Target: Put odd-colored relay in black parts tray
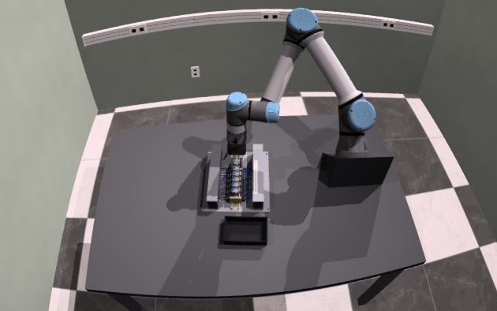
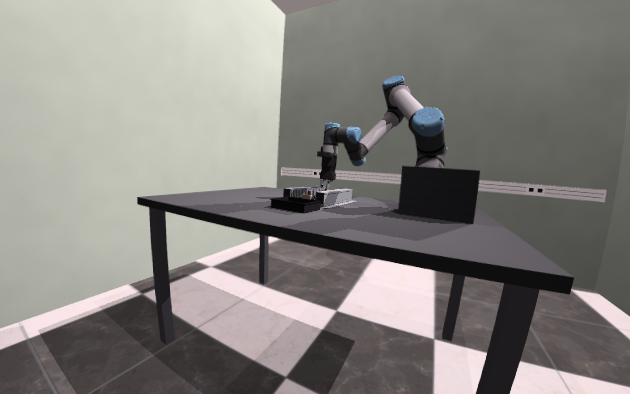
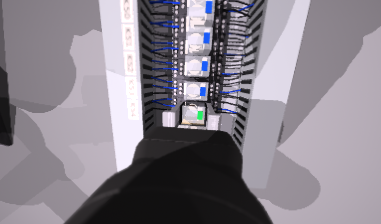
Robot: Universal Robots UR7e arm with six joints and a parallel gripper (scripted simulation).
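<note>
Table (image 1: 138,252): dark grey, carrying relay panel (image 1: 263,174) and black parts tray (image 1: 244,230).
Relay (image 3: 194,115): pale translucent block, green button, at the row's end, beside blue-buttoned relays (image 3: 197,66).
Tool (image 3: 193,121): pinching the green-buttoned relay.

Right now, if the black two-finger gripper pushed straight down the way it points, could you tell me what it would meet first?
The gripper is shut on the white relay with the green button, so that relay would press down into its socket row on the grey relay panel. How deep it sits is unclear.
</note>
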